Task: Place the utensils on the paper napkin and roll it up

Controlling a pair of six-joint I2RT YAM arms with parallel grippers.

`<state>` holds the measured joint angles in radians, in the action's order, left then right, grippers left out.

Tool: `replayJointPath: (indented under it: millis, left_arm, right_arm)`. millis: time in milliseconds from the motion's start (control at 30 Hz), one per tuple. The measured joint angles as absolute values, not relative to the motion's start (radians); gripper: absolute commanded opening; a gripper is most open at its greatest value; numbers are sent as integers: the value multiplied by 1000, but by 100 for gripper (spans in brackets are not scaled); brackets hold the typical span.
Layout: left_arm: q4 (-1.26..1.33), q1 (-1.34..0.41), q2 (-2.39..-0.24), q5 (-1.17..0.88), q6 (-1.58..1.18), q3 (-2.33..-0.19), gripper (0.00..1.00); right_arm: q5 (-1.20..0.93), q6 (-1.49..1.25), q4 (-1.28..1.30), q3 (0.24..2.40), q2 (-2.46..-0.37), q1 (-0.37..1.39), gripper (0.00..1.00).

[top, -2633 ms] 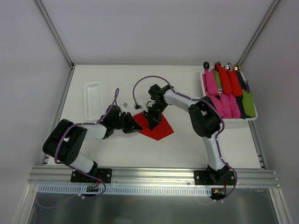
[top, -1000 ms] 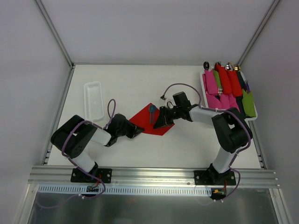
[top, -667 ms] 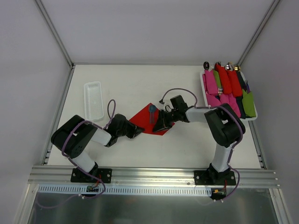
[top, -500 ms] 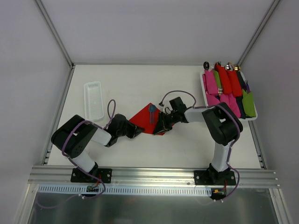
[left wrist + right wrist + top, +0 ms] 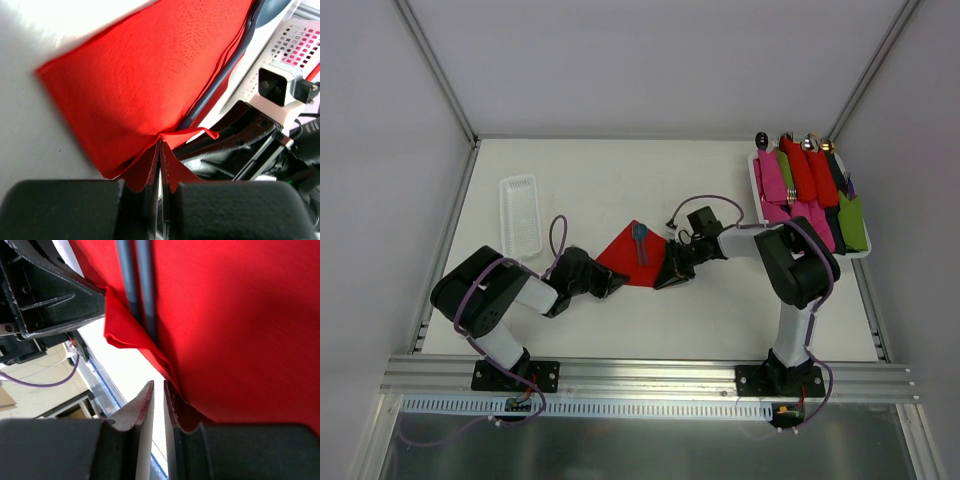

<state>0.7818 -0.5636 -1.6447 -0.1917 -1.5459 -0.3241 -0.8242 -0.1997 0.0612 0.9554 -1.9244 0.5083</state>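
The red paper napkin [image 5: 623,256] lies mid-table with its near right edge turned up and over. Blue-grey utensils [image 5: 640,243] lie across it, bowl end away from the arms. My left gripper [image 5: 614,283] sits low at the napkin's near left corner. In the left wrist view it [image 5: 160,145] is shut, and the napkin [image 5: 140,75] puckers into its tips. My right gripper [image 5: 667,275] is shut at the napkin's right edge. In the right wrist view [image 5: 159,386] the folded napkin [image 5: 240,315] rests on one finger beside two utensil handles [image 5: 136,280].
An empty clear plastic tray [image 5: 520,213] stands at the left back. A white tray [image 5: 755,185] at the right back holds several rolled pink, red and green bundles with utensil ends sticking out. The right arm's wrist camera [image 5: 275,87] shows close behind the napkin.
My right gripper came down off the napkin, swung to its right side and pushed in left, folding the right corner over. The utensils now lie on the napkin. The left gripper stayed put.
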Motion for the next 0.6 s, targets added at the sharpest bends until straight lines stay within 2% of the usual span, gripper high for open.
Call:
replayJointPath:
  millis: [400, 600]
  left_arm:
    - [806, -564, -1645, -192, -1559, -304, 0]
    - [807, -569, -1645, -192, -1560, -304, 0]
  right_arm:
    - [-886, -196, 101, 966, -1954, 449, 13]
    - [-862, -167, 91, 902, -1856, 443, 13]
